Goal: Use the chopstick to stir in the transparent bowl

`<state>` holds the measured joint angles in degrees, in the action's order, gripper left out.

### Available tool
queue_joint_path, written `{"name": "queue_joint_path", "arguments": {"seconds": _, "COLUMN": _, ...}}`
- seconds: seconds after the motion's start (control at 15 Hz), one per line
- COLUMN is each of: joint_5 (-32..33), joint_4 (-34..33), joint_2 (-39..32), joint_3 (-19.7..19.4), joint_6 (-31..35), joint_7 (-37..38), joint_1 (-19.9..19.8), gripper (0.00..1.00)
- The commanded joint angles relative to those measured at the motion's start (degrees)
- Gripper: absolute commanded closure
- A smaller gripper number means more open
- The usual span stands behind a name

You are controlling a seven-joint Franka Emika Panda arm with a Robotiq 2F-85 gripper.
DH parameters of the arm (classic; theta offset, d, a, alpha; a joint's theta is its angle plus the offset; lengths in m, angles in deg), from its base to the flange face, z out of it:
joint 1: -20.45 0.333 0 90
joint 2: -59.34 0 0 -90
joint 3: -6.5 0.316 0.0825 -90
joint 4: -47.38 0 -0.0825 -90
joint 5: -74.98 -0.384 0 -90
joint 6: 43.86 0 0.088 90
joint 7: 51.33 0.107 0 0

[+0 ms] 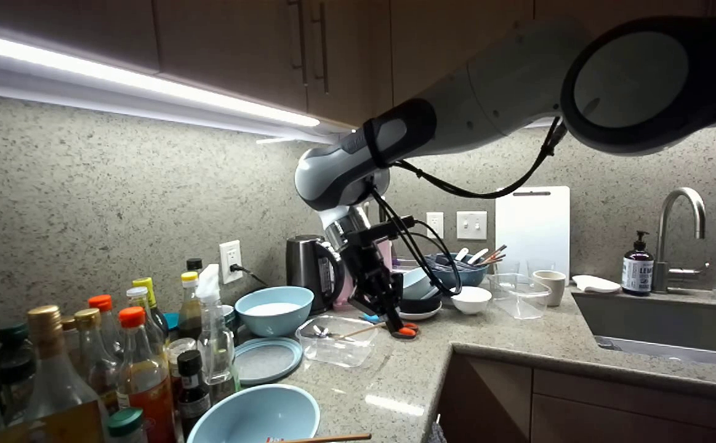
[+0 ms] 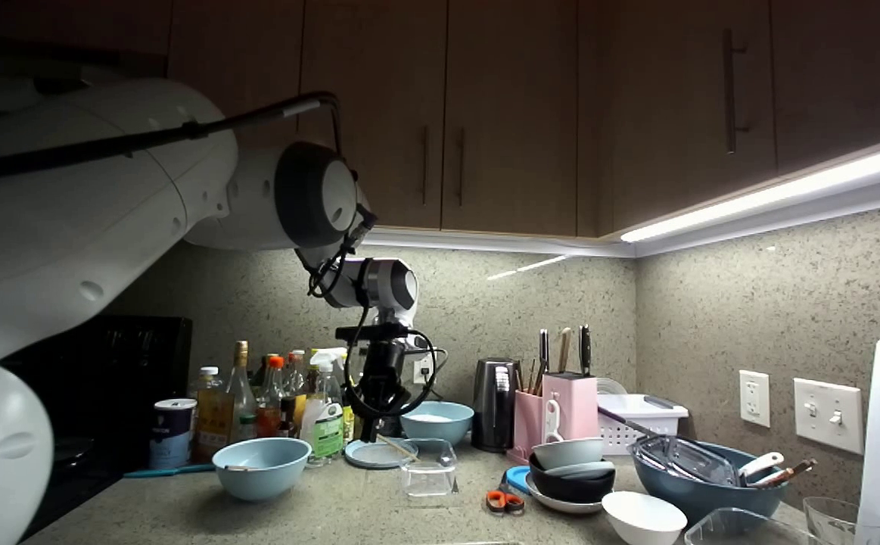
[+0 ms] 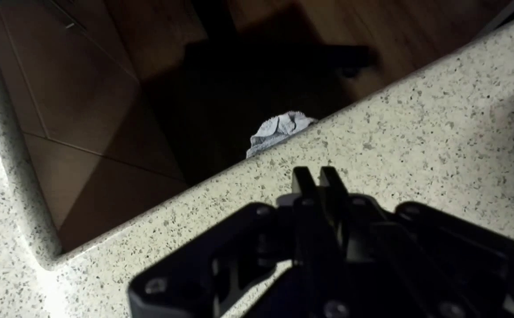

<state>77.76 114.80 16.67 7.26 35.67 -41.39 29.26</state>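
slanting, nearer level than upright in both exterior views, the chopstick (image 1: 359, 331) points down into the transparent bowl (image 2: 429, 482) on the counter (image 1: 394, 375), its upper part clamped in the gripper (image 3: 314, 171); whether its lower tip meets the bottom i cannot tell. the faucet (image 1: 661, 249) shows in an exterior view alone, and the brown floor (image 3: 416, 26) beyond the counter's edge in the wrist view alone.

Straight down points the black gripper (image 2: 368, 437) in an exterior view, a thin wooden chopstick (image 2: 399, 448) slanting from its fingertips to the transparent, square-sided bowl (image 2: 428, 481)! Behind that, a round light-blue bowl (image 2: 449, 431); over right, orange-handled scissors (image 2: 505, 502) near stacked black and light-blue bowls (image 2: 572, 483).
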Motion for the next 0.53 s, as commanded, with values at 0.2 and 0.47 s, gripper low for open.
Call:
{"name": "queue_joint_path", "arguments": {"seconds": 0.2, "joint_5": -0.18, "joint_4": -10.57, "joint_2": -5.94, "joint_3": 0.81, "joint_6": -13.85, "joint_7": -1.37, "joint_1": 0.18, "gripper": 0.98}}
{"name": "queue_joint_path", "arguments": {"seconds": 0.47, "joint_5": 1.14, "joint_4": -12.49, "joint_2": -7.42, "joint_3": -0.68, "joint_6": -12.05, "joint_7": 0.8, "joint_1": 0.28, "gripper": 0.98}}
